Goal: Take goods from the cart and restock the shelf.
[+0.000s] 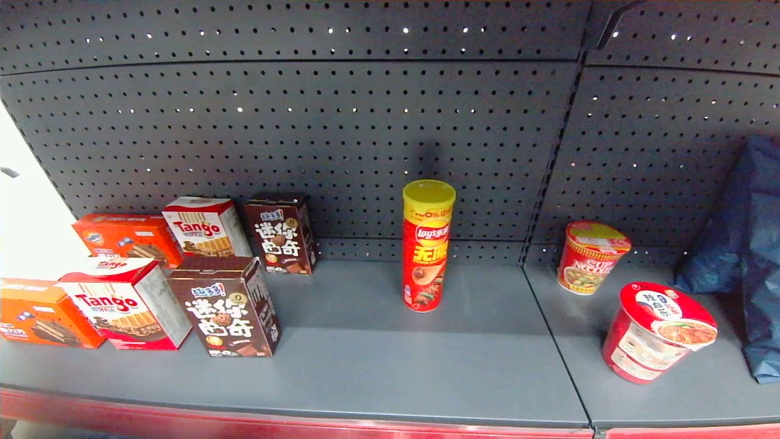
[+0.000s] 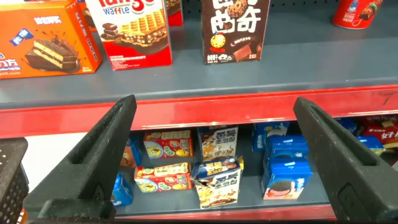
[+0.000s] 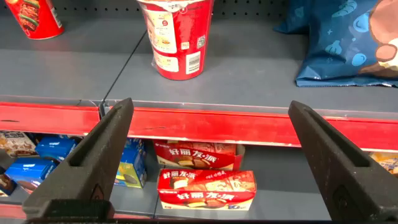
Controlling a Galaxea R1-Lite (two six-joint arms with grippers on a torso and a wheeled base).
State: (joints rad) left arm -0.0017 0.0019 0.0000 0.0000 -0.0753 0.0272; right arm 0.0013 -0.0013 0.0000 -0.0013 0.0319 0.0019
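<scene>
Judging by what stood on show, items of this kind would handle light. The can, a stiff, smooth tube with a yellow lid and red body, probably suited a grip across its mid-body, firm enough not to slip yet short of denting it. The boxes looked like thin card, likely to give at the broad faces, so the narrower sides seemed the better hold. The cup and bowl had film lids that could tear; their walls below the rim seemed safer. The bag looked soft and puffy, best pinched gently at an edge.

The can stood upright on the grey shelf, near its pegboard back. Left of the can sat six boxes in two rows, each row orange, red-and-white, then brown. Right of the can, past a seam, stood the cup. The bowl sat nearer the front edge, and the blue bag lay farthest from the can. Below the can's level, under the red rail, more packs were stacked.

The left gripper hung before the rail, left of the can, jaws spread wide and empty. The right gripper hung right of the can, likewise wide and empty. A dark mesh corner beside the left gripper may have been the cart; I could not tell.
</scene>
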